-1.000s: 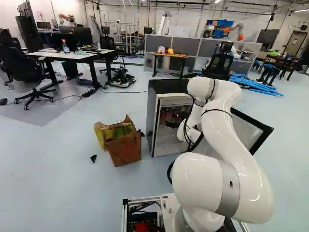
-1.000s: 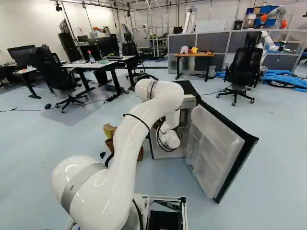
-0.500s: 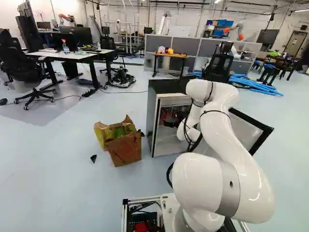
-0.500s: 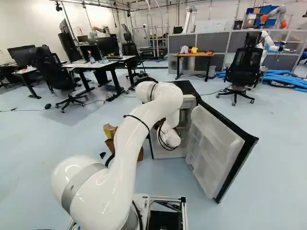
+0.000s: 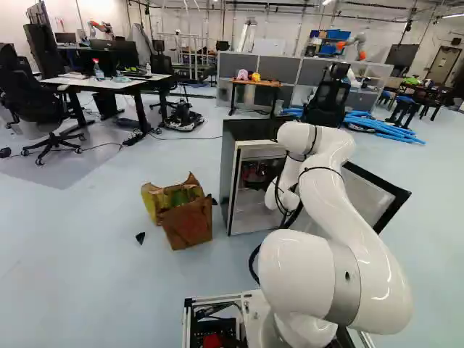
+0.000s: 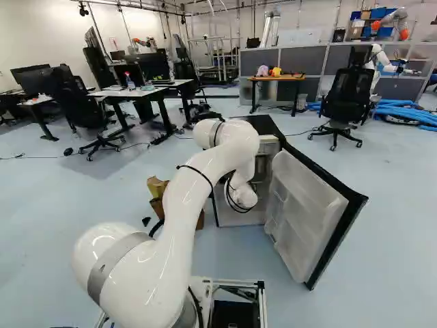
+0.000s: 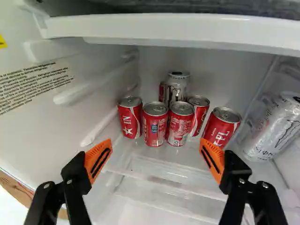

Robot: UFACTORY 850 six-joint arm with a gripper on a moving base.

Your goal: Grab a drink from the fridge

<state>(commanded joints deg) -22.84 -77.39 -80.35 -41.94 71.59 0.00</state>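
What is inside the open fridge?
Inside the fridge: five red cans, a silver can behind them (lower part covered), another silver can to one side. Anything farther behind is hidden.

You're seeing bright room light in both base views, with white glints shining on the arm point(image 5: 355, 228) and soft shadow lying around the office chair point(image 6: 72, 102). In the wrist view, gentler light is filling the fridge point(image 7: 28, 126), while the floor point(image 7: 11, 213) is glaring (almost pure white).

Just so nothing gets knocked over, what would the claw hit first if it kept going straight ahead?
Most likely the red cans standing close together inside the fridge, ahead of the open claw. Which can comes first is hard to tell, as depth is unclear.
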